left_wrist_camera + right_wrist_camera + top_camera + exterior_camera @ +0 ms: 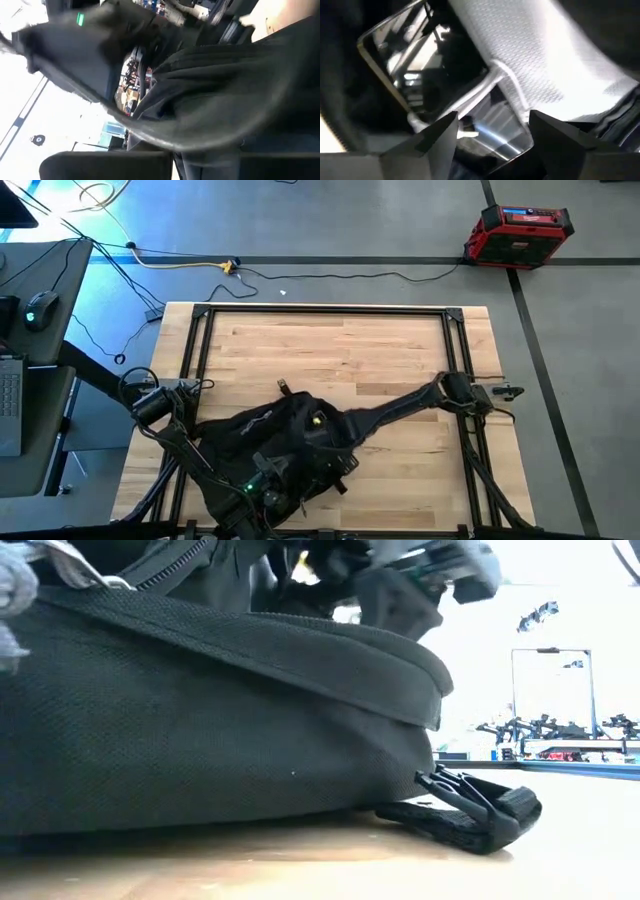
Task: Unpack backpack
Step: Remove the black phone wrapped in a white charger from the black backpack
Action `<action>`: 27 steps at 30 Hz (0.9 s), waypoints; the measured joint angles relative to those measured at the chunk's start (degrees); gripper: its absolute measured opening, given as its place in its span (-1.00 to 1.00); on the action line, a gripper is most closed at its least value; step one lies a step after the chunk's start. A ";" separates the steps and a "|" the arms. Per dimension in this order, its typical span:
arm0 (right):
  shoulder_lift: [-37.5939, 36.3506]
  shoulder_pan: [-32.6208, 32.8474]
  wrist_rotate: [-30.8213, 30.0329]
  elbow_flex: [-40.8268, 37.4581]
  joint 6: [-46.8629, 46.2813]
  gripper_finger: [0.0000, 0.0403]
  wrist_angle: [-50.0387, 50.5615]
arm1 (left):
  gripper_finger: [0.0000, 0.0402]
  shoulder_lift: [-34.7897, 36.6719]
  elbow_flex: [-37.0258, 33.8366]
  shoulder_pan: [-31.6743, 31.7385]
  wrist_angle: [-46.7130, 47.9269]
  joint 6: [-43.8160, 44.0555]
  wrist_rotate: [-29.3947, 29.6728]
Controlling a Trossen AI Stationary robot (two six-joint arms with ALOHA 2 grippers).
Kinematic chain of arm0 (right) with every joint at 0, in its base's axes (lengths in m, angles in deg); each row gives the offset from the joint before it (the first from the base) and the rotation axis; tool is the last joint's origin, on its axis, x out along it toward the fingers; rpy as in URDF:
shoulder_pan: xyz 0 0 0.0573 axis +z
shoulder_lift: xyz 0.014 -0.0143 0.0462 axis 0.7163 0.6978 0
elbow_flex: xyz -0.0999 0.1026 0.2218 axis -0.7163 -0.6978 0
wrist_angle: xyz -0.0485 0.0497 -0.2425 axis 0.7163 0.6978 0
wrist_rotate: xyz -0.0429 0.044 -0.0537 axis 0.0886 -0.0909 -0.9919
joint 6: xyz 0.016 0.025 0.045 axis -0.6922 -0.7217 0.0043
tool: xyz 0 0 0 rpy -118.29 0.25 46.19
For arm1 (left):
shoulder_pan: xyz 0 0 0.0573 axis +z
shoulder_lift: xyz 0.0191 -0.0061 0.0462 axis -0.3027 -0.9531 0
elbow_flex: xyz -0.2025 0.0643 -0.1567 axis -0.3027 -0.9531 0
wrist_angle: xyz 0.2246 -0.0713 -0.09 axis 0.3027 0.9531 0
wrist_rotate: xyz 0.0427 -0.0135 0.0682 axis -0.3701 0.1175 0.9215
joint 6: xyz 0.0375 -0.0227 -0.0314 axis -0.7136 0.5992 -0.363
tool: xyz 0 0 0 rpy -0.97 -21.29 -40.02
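Black fabric fills most of what I see: the backpack lies slumped on the wooden table, at the middle of its near edge, with one strap trailing toward my right arm's side. From table height the backpack rests flat on the wood, and a strap end with a plastic buckle lies on the surface just beside its lower corner. My left gripper is at the near side of the backpack, low against the cloth, and it is clenched tight. Its own camera shows dark folds of the backpack pressed close and the bright room beyond, so I cannot tell whether any fabric is pinched between the fingers. My right arm reaches in from the right across the table, and my right gripper sits at the top of the backpack, at its middle. Seen from that wrist, my right gripper has its fingers spread apart, pointing at a dark glossy phone-like device with a pale edge, beside white mesh cloth. The device's shiny surface lies in the gap between the fingers, but I cannot tell whether they touch it. Dark backpack cloth surrounds all of this.
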 joint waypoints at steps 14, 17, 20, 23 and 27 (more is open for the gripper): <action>5.72 -6.47 11.44 0.47 1.56 0.58 -3.65 | -1.00 -0.04 -0.11 0.07 2.00 1.97 -3.00; 6.97 -6.54 12.88 0.62 1.64 0.58 -2.46 | -1.00 -0.04 -0.11 0.05 4.65 4.03 -3.19; 7.76 -6.39 13.99 0.68 1.59 0.58 -0.74 | -1.00 -0.04 -0.11 -0.10 8.37 7.07 -3.33; 7.80 -6.03 13.77 0.66 0.16 0.55 1.15 | -1.00 -0.04 -0.11 -0.11 11.64 10.40 -4.25; 7.86 -5.38 13.55 0.66 -1.34 0.47 5.57 | -1.00 -0.04 -0.11 -0.11 15.16 14.11 -5.82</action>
